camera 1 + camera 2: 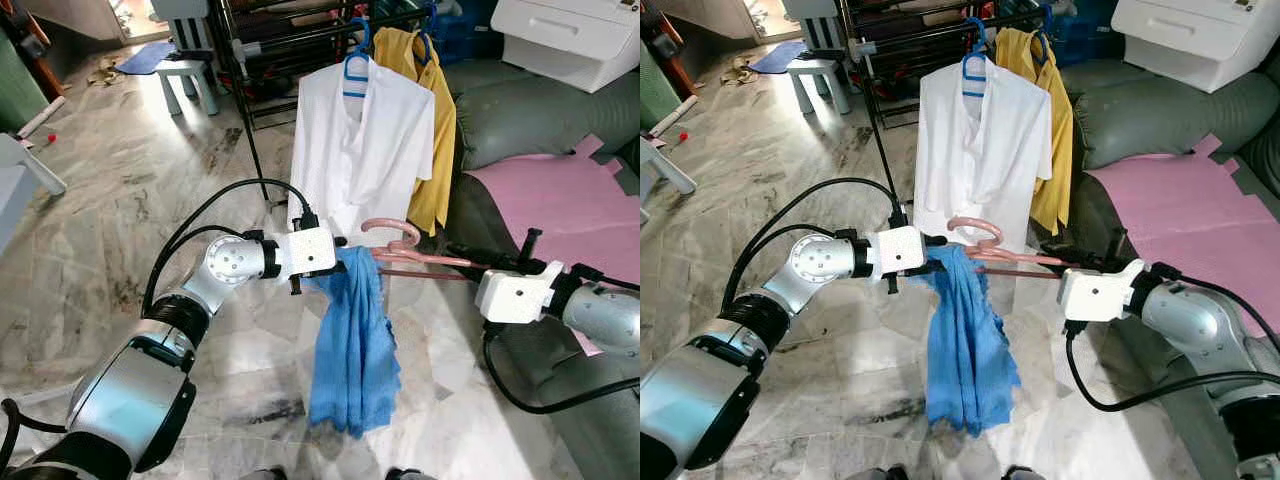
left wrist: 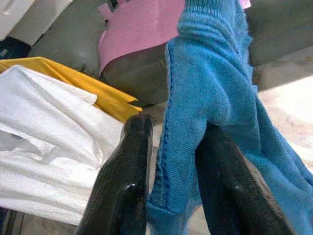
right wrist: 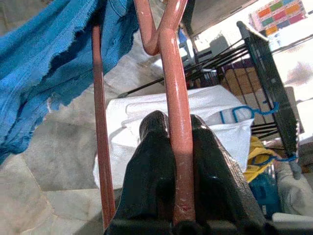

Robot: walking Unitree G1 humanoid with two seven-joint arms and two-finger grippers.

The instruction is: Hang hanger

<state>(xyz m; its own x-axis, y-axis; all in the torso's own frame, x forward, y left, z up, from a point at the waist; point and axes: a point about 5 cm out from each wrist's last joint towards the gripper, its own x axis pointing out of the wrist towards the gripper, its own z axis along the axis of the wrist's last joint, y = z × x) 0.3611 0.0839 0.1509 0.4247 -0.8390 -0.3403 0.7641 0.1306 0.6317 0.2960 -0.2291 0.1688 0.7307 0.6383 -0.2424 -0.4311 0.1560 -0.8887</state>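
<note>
- Gripping from the right, the right gripper [image 3: 172, 142] had its two black fingers pressed together on an arm of the pink hanger [image 1: 990, 245], which lay roughly level in mid-air between the two arms, above the marble floor [image 1: 120, 190].
- The hanger's hook curled upward near the hem of the white shirt [image 1: 360, 150].
- A blue garment [image 1: 355, 340] was draped over the left end of the hanger and hung down in a long fold toward the floor.
- The left gripper [image 2: 168, 147] reached in from the left and held the top of the blue garment loosely between its open fingers [image 2: 129, 171], just beside the hanger's end.
- Behind them, the white shirt hung on a blue hanger [image 1: 356, 60] from a black clothes rack [image 1: 290, 40], with a yellow shirt [image 1: 435, 120] hanging just behind it on the same rack.
- To the right stood a grey-green sofa [image 1: 530, 110] with a pink sheet [image 1: 570, 200] spread on its seat.
- A small pale stool [image 1: 185, 75] stood on the floor well to the left of the rack.
</note>
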